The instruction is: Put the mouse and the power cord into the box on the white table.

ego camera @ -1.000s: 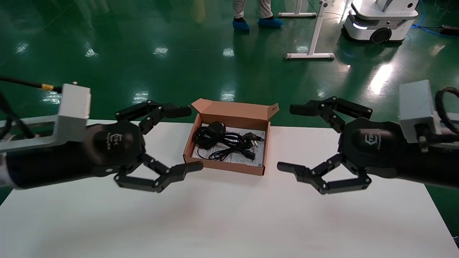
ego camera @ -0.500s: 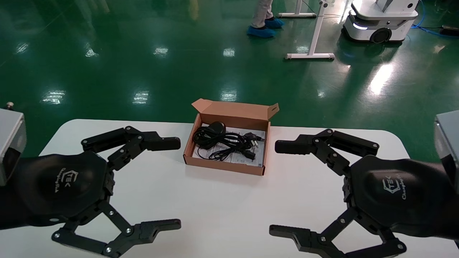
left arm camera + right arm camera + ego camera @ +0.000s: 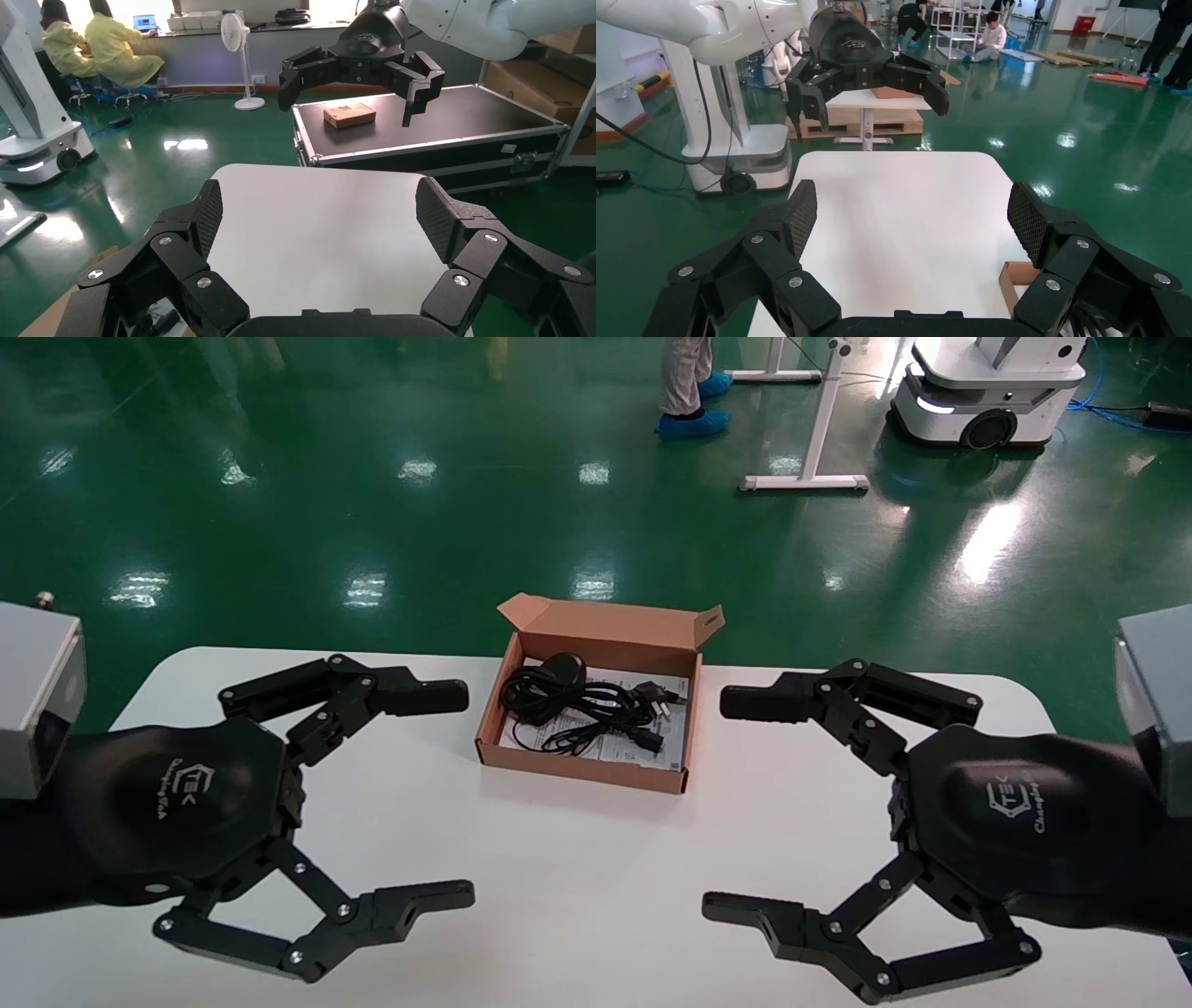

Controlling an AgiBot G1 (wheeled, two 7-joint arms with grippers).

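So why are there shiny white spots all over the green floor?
Head view: ceiling lights reflect off the glossy green floor, brightest near the white robot cart; the box casts a soft shadow on the white table. Left wrist view: the table's surface also shines grey.

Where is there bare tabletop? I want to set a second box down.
Free: the white table between the box and its near edge, flanked by the open left gripper and right gripper. Crowded: inside the box, filled by the mouse and power cord.
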